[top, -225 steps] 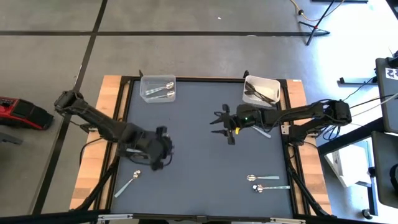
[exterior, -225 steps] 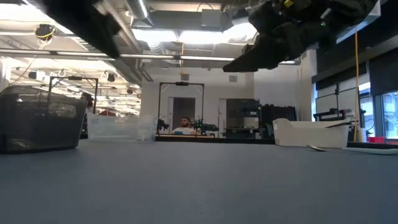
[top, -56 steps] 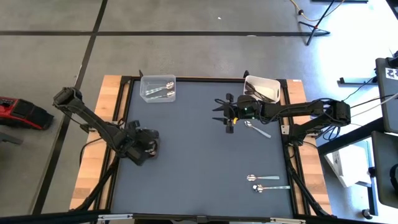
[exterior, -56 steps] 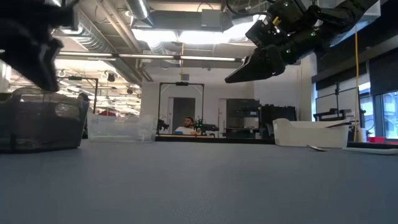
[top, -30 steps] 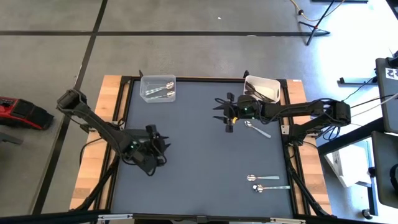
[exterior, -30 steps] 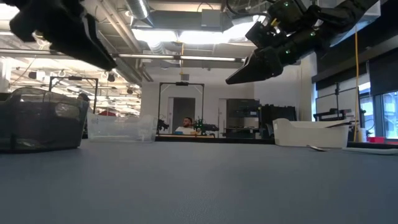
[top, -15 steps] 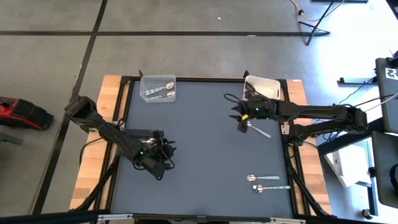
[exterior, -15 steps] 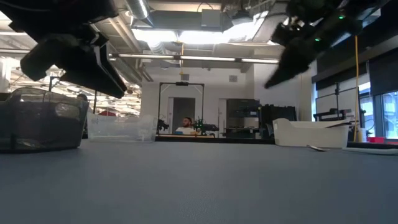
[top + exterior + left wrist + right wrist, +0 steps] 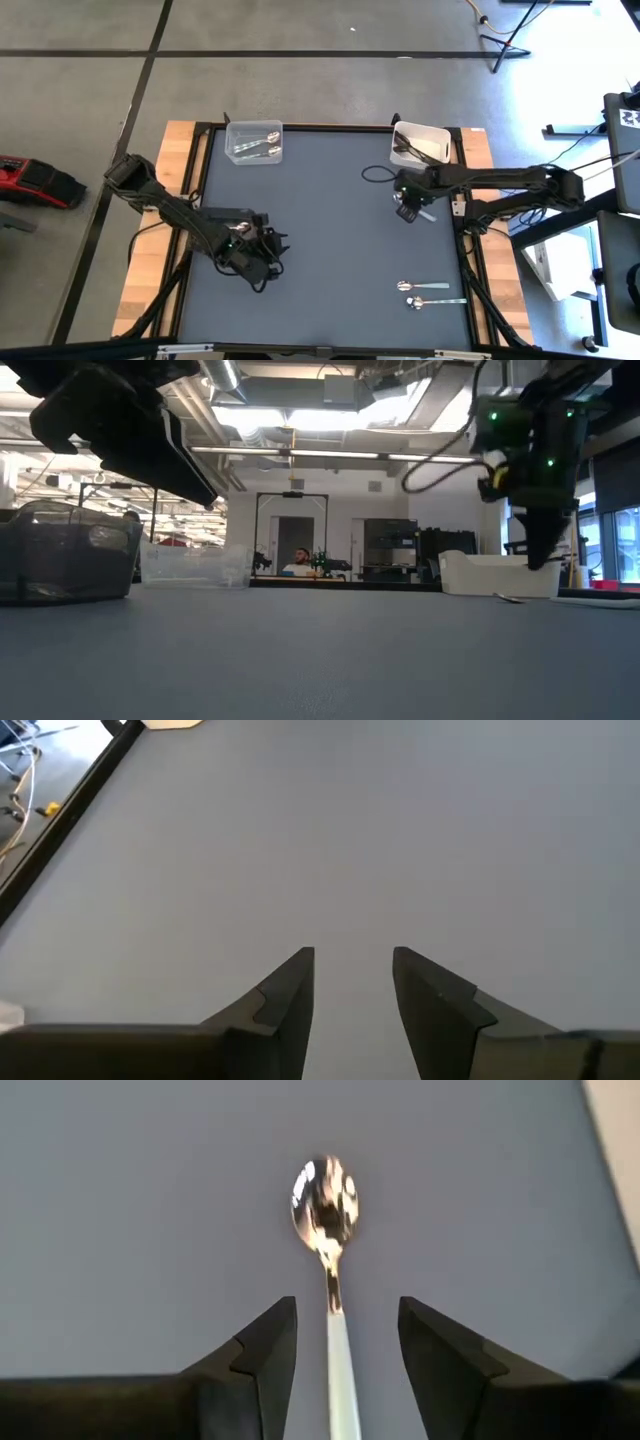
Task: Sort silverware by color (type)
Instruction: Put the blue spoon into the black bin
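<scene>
A shiny silver spoon (image 9: 326, 1202) lies flat on the grey mat near the white bin (image 9: 421, 146), which holds dark utensils. My right gripper (image 9: 345, 1312) points down over the spoon and is open, one finger on each side of the handle (image 9: 338, 1370) without touching it. In the high view the right gripper (image 9: 405, 207) hides most of the spoon (image 9: 427, 216). My left gripper (image 9: 352, 956) is open over bare mat at the table's near left (image 9: 266, 250). Two more silver spoons (image 9: 418, 293) lie at the near right. A clear bin (image 9: 255, 142) holds silver spoons.
The mat's middle (image 9: 330, 230) lies bare between the two arms. A black cable loop (image 9: 377, 174) hangs by the right arm. In the low view the right gripper (image 9: 540, 550) hangs just in front of the white bin (image 9: 500, 573).
My right gripper has gone toward the table's right edge and down, and has tipped from nearly level to pointing down over the spoon beside the white bin. My left gripper has shifted a little toward the table's middle and sunk slightly. Both have stayed open.
</scene>
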